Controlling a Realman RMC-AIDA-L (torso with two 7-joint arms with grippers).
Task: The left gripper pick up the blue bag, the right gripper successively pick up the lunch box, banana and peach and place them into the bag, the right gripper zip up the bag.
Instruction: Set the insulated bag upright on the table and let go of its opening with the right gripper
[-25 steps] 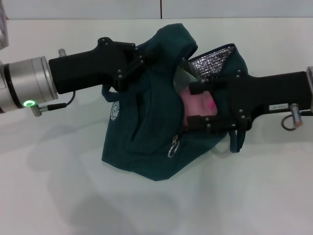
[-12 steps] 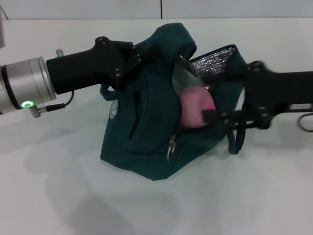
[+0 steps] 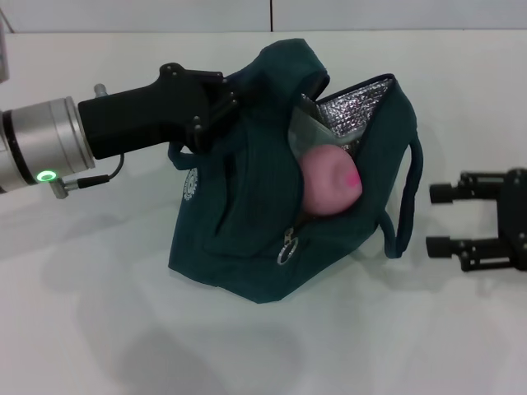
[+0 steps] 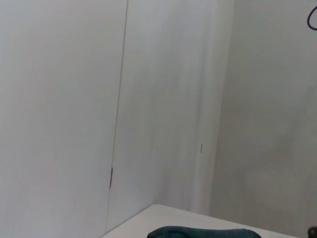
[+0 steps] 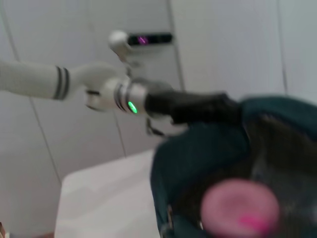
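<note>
Right end effector (image 3: 440,218) pulled back out of bag mouth since a second ago, now toward right edge of worktop (image 3: 99,329), fingers spread, nothing held. Peach (image 3: 329,183) left sitting in opening of blue bag (image 3: 247,222), mid-worktop. Left end effector (image 3: 216,107) pinching bag's upper rim, holding mouth up. Bag soft, floppy fabric, foil lining; sags without support. Peach soft, bruises easily. Zipper pull (image 3: 287,245) small, metal, dangling at front seam; likely next hold, needs fine pinch.
</note>
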